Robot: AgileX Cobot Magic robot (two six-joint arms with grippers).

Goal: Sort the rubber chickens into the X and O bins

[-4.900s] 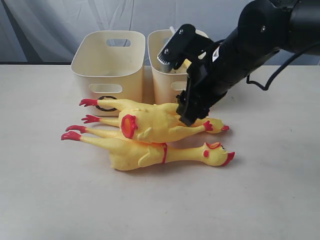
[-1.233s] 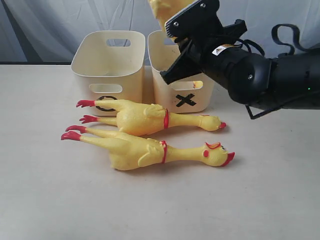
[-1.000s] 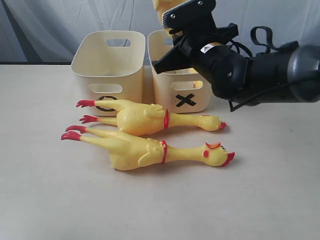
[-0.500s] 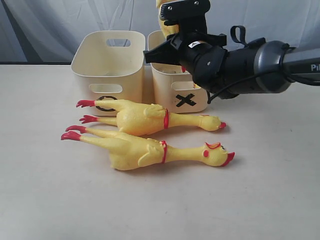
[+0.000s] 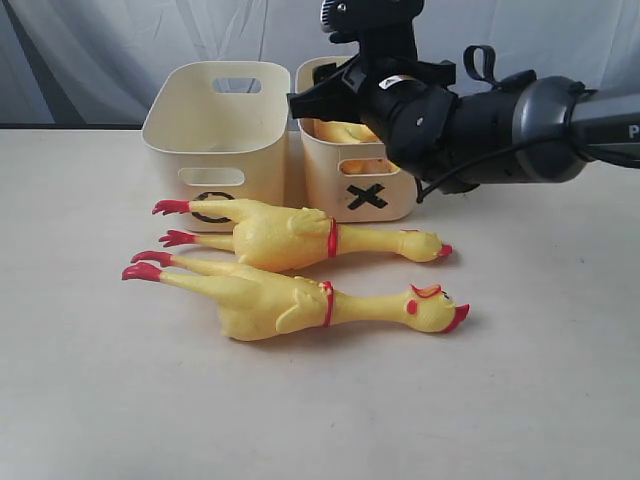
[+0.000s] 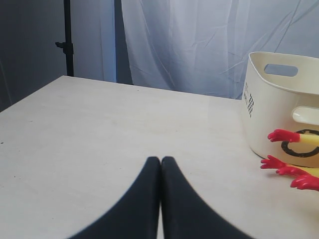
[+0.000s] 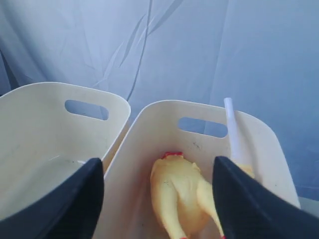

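Two rubber chickens lie side by side on the table, the farther chicken (image 5: 300, 240) in front of the bins and the nearer chicken (image 5: 290, 305) closer to the front edge. A third chicken (image 7: 182, 194), with a white tube (image 7: 233, 132) sticking up beside it, lies inside the X bin (image 5: 370, 195). It also shows yellow over that bin's rim in the exterior view. The O bin (image 5: 215, 130) stands to the left of the X bin. My right gripper (image 7: 157, 162) hangs open above the X bin, holding nothing. My left gripper (image 6: 160, 159) is shut and empty, well above bare table.
The black right arm (image 5: 480, 125) reaches in from the right, over the X bin. The left wrist view shows the O bin (image 6: 279, 114) with red chicken feet (image 6: 281, 135) against it. A grey curtain hangs behind the table.
My right gripper has opened and let go of the chicken it held above the X bin. That chicken has dropped into the bin. The left gripper has not moved.
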